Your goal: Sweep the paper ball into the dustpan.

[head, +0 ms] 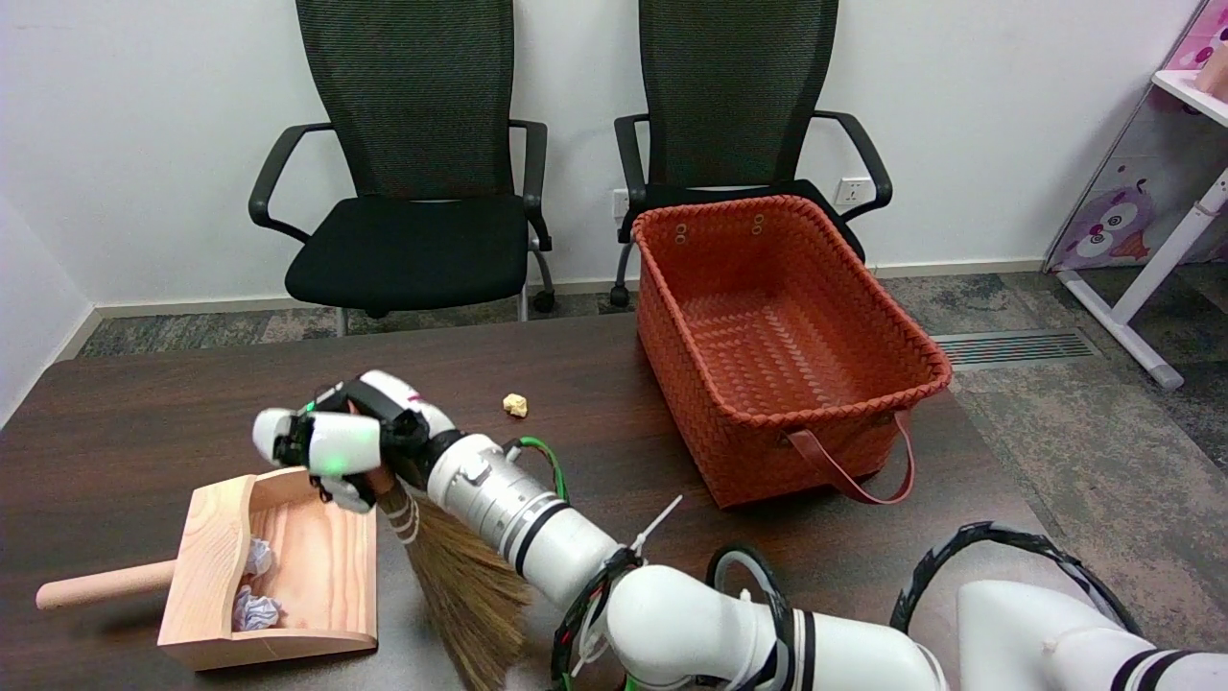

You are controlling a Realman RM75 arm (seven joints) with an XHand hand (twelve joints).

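My right hand [345, 440] grips the top of a small straw broom [463, 587], whose bristles hang down onto the table just right of the wooden dustpan [326, 566]. The dustpan lies at the front left, its round handle pointing left. Two crumpled white paper balls [255, 607] lie inside it against its left wall. A small yellowish paper ball [515, 405] sits on the dark table farther back, to the right of my hand and apart from the broom.
A large orange woven basket [897, 384] with a leather handle stands at the table's right. Two black office chairs [413, 230] stand behind the table's far edge. My forearm crosses the front middle of the table.
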